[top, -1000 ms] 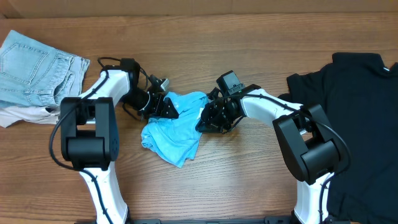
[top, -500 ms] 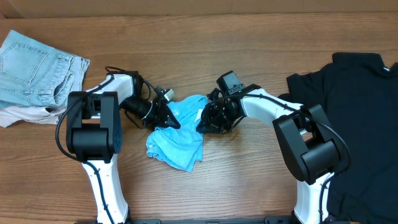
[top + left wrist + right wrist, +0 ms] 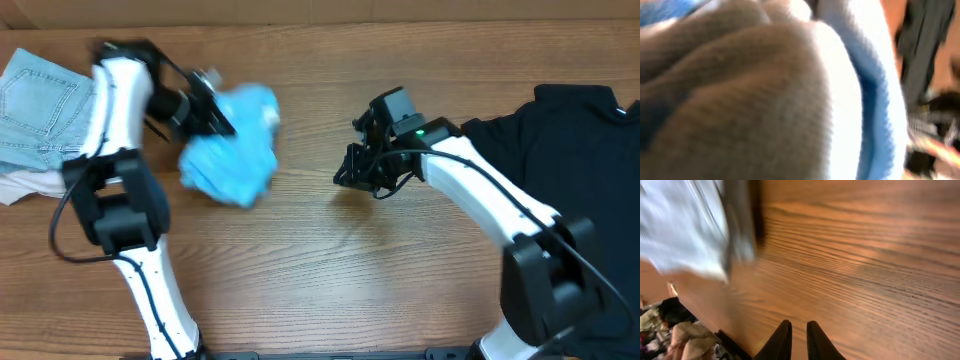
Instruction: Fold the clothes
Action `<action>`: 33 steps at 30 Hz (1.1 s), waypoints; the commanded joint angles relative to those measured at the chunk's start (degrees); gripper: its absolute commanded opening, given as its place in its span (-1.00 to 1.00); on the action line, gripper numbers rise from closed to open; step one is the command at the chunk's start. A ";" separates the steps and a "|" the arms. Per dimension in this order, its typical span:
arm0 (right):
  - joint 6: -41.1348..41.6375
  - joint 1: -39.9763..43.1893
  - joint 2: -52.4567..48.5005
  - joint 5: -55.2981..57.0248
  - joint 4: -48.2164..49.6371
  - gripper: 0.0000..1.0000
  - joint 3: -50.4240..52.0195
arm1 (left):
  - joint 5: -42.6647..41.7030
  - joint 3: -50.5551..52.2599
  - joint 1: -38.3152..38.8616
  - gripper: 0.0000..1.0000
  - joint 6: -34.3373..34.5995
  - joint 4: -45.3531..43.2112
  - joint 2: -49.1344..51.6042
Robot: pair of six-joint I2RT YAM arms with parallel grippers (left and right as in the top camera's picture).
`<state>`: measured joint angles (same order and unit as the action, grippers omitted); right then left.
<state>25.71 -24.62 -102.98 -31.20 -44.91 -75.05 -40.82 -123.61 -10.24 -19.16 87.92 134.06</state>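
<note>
The sky-blue T-shirt (image 3: pixel 232 148) hangs in a blurred bunch at the upper left, lifted off the table. My left gripper (image 3: pixel 213 112) is shut on its upper edge. In the left wrist view the T-shirt's cloth (image 3: pixel 875 100) fills the picture and hides the fingers. My right gripper (image 3: pixel 356 172) is shut and holds nothing, a little right of the table's middle and well apart from the shirt. In the right wrist view its gripper (image 3: pixel 799 329) points at bare wood, with pale blue cloth (image 3: pixel 680 225) far off at the upper left.
A black T-shirt (image 3: pixel 585 150) lies spread at the right edge under the right arm's base. A pale denim piece (image 3: pixel 50 105) lies at the far left on an off-white piece (image 3: pixel 28 184). Bare wooden table (image 3: pixel 330 260) lies between the arms.
My left gripper has shut on the blue T-shirt and swung up and left, pulling it off the table and away from the right gripper. The right gripper has shifted slightly right.
</note>
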 commanded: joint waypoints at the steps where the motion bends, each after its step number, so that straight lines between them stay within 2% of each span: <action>1: -0.66 0.00 0.92 1.86 -1.49 -0.71 -0.76 | 2.01 -11.76 -5.99 -0.92 10.12 -1.05 -1.53; 5: -0.66 0.00 0.87 2.95 -2.38 -0.72 -0.76 | 6.91 -16.17 -13.73 -0.92 24.26 -10.71 -1.53; 7: -0.66 0.00 0.87 2.95 -2.36 -0.71 -0.76 | 6.91 -15.72 -17.29 -0.91 28.02 -15.85 -1.09; 11: -0.63 0.00 0.87 2.93 -2.43 -0.71 -0.76 | 7.08 -12.57 -22.14 -0.92 35.17 -25.99 0.37; 16: -0.61 -0.02 0.87 2.95 -4.11 -0.71 -0.76 | 11.21 -6.62 -26.53 -0.88 48.57 -38.77 1.46; 19: -0.61 -0.02 0.87 2.95 -5.31 -0.71 -0.76 | 11.65 -3.10 -27.85 -0.75 50.18 -43.17 1.97; 22: -0.17 -0.11 0.87 2.93 -5.38 -0.71 -0.76 | 11.85 -0.20 -28.39 -0.92 52.09 -42.99 3.28; 23: -0.17 -0.11 0.87 2.91 -5.38 -0.71 -0.76 | 12.04 0.44 -28.50 -0.80 51.95 -42.66 3.69; 24: -0.17 -0.11 0.87 2.89 -5.38 -0.71 -0.76 | 12.98 1.05 -28.68 -0.36 51.95 -42.23 4.24; 25: -0.15 -0.11 0.87 2.86 -5.42 -0.71 -0.76 | 13.66 1.38 -28.92 0.19 51.89 -41.79 4.44; 26: 0.04 -0.11 0.87 2.86 -5.53 -0.71 -0.76 | 13.90 1.64 -29.29 0.48 51.19 -41.64 4.46; 29: 0.02 -0.11 0.87 2.89 -6.51 -0.71 -0.79 | 11.54 0.61 -30.99 0.92 43.21 -40.39 3.69; 30: 0.02 -0.11 0.87 2.89 -6.80 -0.71 -0.79 | 11.30 -0.31 -31.61 1.00 40.98 -39.01 2.99; 33: 0.00 -0.11 0.87 2.91 -7.26 -0.71 -0.79 | 12.11 -3.85 -33.16 1.00 38.40 -34.56 0.26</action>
<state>25.52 -24.64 -102.06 -28.51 -52.18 -75.37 -29.34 -123.57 -40.86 25.47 50.54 137.80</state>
